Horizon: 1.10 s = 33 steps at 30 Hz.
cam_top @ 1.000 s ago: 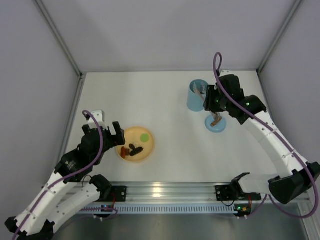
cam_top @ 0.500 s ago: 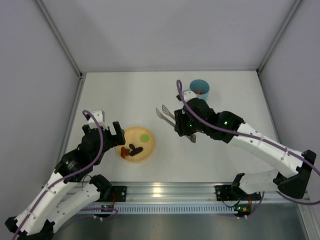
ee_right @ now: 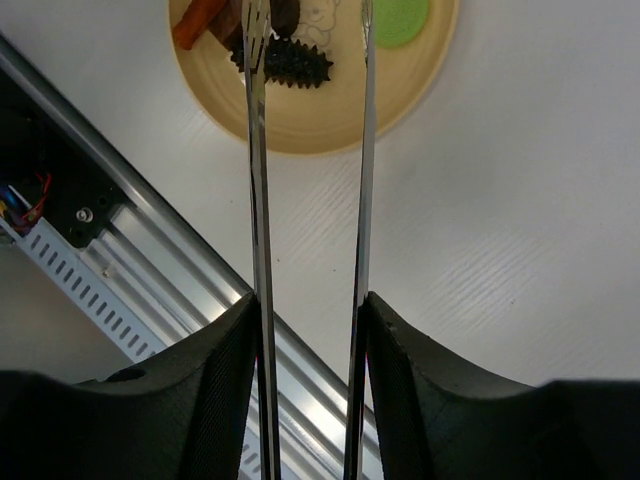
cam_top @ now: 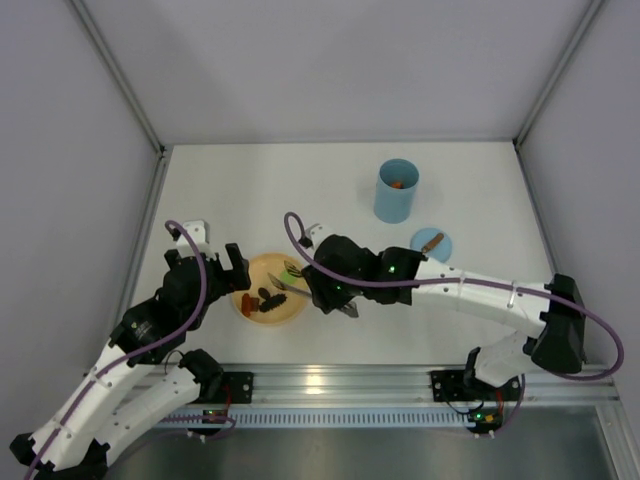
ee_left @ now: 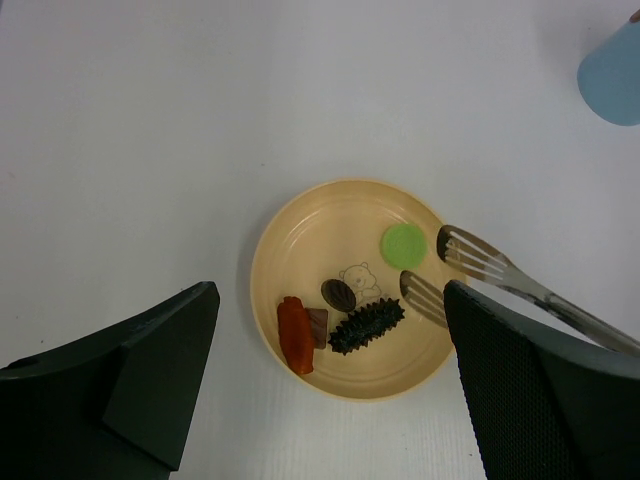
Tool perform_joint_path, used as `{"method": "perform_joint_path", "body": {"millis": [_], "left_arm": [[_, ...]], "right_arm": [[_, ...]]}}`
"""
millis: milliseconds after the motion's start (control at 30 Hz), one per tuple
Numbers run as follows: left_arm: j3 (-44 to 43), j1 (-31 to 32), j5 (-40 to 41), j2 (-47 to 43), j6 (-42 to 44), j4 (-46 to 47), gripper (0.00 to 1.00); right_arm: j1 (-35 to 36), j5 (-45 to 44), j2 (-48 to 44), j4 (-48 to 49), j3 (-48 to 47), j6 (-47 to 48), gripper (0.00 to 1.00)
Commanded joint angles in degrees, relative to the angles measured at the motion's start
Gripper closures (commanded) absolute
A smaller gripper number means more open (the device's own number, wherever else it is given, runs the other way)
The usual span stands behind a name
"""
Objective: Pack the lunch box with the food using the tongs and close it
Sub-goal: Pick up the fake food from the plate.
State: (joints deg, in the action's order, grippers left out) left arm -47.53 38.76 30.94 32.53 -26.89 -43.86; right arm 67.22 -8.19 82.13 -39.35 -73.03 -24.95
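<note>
Swinging away from the lunch box (cam_top: 396,195), where it hung a second ago, the right arm (cam_top: 450,290) now reaches over the plate (ee_left: 330,215) by the near edge of the surface (cam_top: 300,190), left of the middle. Its jaws are partly closed on the tongs (ee_right: 258,200), whose two slim arms stand apart with nothing between the tips. One tip hangs over the dark ridged piece (ee_left: 366,325), the other beside the green disc (ee_left: 404,241). That reads as one drop-off finished and the next pick about to begin. The lunch box, a tall light blue cup, stands open toward the far right corner with an orange piece (cam_top: 398,184) inside. Its lid (cam_top: 432,244) lies apart, nearer the right edge. The left arm (cam_top: 150,330) has not moved, its jaws wide and empty by the plate.
</note>
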Motion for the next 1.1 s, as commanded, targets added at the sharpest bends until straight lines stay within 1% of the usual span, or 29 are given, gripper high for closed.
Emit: {"method": "perform_joint_path", "body": {"millis": [0,367,633,1067], "left_arm": [[-0.1,0.3,0.7,0.2,-0.2,0.7,0.01],[0.0,0.3,0.7,0.2,-0.2,0.7,0.01],[0.0,0.3,0.7,0.2,-0.2,0.6,0.01],[0.0,0.3,0.6,0.2,-0.1,0.7,0.01]], "right_arm": [[2.1,1.6,2.5,4.9,-1.4,1.5,0.56],[4.3,3.4,6.4,6.5,-1.0,3.9,0.55],[4.8,4.1,8.9,6.5,-1.7,5.8,0.52],[4.8,0.2,9.2,3.7,-3.5,6.5,0.50]]}}
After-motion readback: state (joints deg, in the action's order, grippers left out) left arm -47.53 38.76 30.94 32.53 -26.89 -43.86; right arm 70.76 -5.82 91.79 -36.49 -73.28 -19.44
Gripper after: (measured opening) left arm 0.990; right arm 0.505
